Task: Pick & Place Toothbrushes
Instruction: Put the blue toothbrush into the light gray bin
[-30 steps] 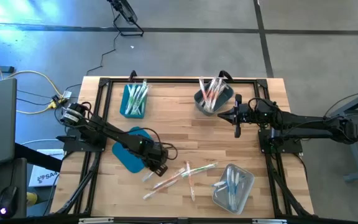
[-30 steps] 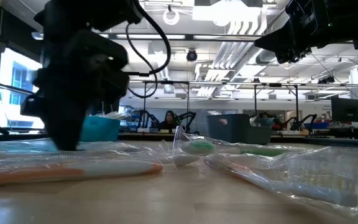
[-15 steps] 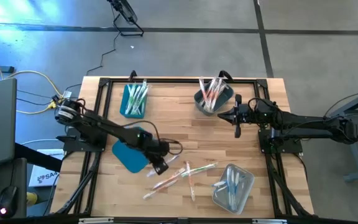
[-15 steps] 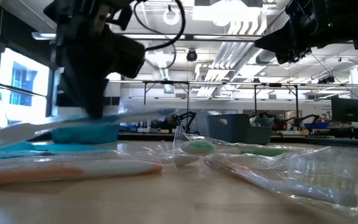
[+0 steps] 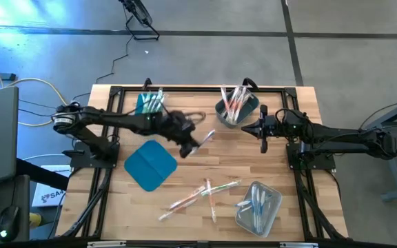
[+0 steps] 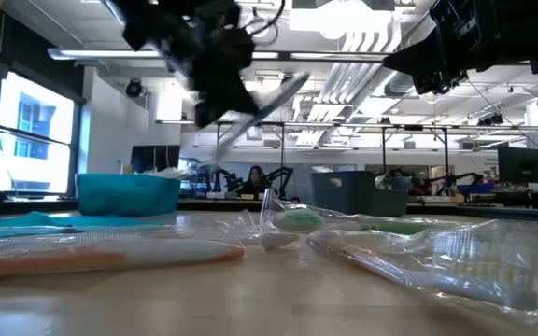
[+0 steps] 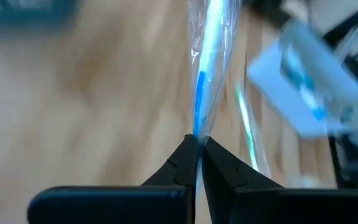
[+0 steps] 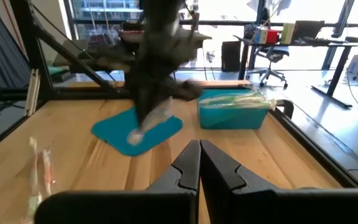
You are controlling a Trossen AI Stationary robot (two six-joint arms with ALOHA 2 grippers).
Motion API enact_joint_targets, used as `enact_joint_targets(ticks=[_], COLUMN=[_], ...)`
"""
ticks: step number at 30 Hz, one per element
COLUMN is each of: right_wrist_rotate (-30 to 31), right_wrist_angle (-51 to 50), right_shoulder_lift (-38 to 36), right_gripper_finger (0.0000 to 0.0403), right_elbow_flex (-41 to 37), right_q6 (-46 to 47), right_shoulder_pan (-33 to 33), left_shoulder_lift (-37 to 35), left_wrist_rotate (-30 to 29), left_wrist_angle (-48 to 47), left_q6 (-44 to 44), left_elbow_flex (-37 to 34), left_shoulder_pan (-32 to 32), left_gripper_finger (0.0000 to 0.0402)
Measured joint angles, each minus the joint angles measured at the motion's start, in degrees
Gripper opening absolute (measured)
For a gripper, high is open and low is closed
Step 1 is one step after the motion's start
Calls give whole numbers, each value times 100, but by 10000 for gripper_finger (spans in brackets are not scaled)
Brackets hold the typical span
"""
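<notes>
Aloft over surface centre, left gripper (image 5: 190, 147) jaws clamped on wrapped blue toothbrush (image 5: 205, 138); carry level toward matching bin. Right gripper (image 5: 263, 131) waits near right edge, jaws together.

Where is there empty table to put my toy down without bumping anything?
The widest bare wood lies between the teal bin, the grey bin and the teal lid, though the left gripper passes above it holding a toothbrush. It is crowded at the near edge, around the loose toothbrushes and the clear bin.
</notes>
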Motion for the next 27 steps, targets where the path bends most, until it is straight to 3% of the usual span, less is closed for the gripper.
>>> enact_joint_targets(ticks=[8, 22, 27], right_wrist_rotate=[19, 31, 466], right_wrist_angle=[63, 938, 1716], right_shoulder_lift=[50, 791, 1207], right_gripper_finger=[2, 2, 2], right_elbow_flex=[-3, -4, -4], right_q6=[-12, 138, 377], right_shoulder_pan=[0, -13, -13], left_shoulder_lift=[10, 14, 14], left_wrist_rotate=[429, 452, 450], left_wrist_angle=[1229, 2174, 2400], left_q6=[398, 953, 1042], left_elbow_flex=[-5, -5, -5], left_shoulder_pan=[603, 615, 615], left_gripper_finger=[8, 8, 8])
